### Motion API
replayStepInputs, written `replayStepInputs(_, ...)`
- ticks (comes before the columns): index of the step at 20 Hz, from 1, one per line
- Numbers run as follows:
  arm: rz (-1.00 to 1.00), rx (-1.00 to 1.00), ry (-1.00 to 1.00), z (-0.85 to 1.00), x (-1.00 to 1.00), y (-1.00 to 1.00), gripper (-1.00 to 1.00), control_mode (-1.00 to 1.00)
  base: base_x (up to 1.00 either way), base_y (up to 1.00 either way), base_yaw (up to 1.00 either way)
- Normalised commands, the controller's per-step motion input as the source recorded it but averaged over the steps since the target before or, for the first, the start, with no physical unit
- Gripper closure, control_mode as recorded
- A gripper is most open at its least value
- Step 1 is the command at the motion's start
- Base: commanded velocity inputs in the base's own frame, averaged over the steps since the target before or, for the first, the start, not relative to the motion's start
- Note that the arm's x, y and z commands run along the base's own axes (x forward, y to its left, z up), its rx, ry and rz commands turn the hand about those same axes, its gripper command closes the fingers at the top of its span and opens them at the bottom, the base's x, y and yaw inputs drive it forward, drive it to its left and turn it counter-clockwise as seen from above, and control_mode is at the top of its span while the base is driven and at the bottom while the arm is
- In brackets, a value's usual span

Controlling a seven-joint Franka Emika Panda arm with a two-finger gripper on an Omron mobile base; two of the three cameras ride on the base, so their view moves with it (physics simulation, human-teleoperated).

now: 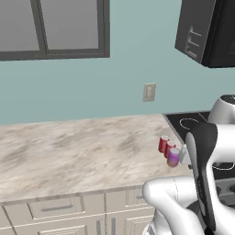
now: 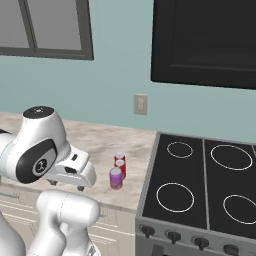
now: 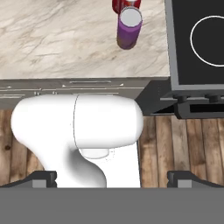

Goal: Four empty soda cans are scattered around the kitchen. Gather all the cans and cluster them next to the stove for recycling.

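Note:
Two red soda cans (image 1: 163, 143) (image 2: 119, 159) and a purple-pink soda can (image 1: 173, 157) (image 2: 116, 178) stand upright in a tight cluster on the marble counter, just left of the stove (image 1: 185, 124) (image 2: 200, 185). In the hand view the purple can (image 3: 129, 28) sits near the top with a red can (image 3: 124, 5) behind it, and the stove (image 3: 197, 43) is at the right. My gripper (image 3: 113, 178) (image 2: 67, 185) hangs in front of the counter edge, short of the cans, pointing down. It is open, with fingertips (image 3: 43, 177) wide apart and nothing between them.
A black microwave (image 2: 205, 40) hangs above the stove. A wall outlet (image 1: 149, 92) sits behind the cans and a window (image 1: 55, 27) at the upper left. Cabinet drawers (image 1: 55, 206) run below the counter, over a wood floor (image 3: 175, 144).

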Motion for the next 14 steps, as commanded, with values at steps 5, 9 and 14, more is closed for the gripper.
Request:
replayStepInputs(5,0.0,0.0,0.0,0.0,0.0,0.0,-1.0,1.0,-0.82,-0.44,-0.27)
replayStepInputs(9,0.0,0.0,0.0,0.0,0.0,0.0,-1.0,1.0,-0.9,-0.49,-0.27)
replayStepInputs(14,0.0,0.0,0.0,0.0,0.0,0.0,-1.0,1.0,-0.88,-0.21,-0.12)
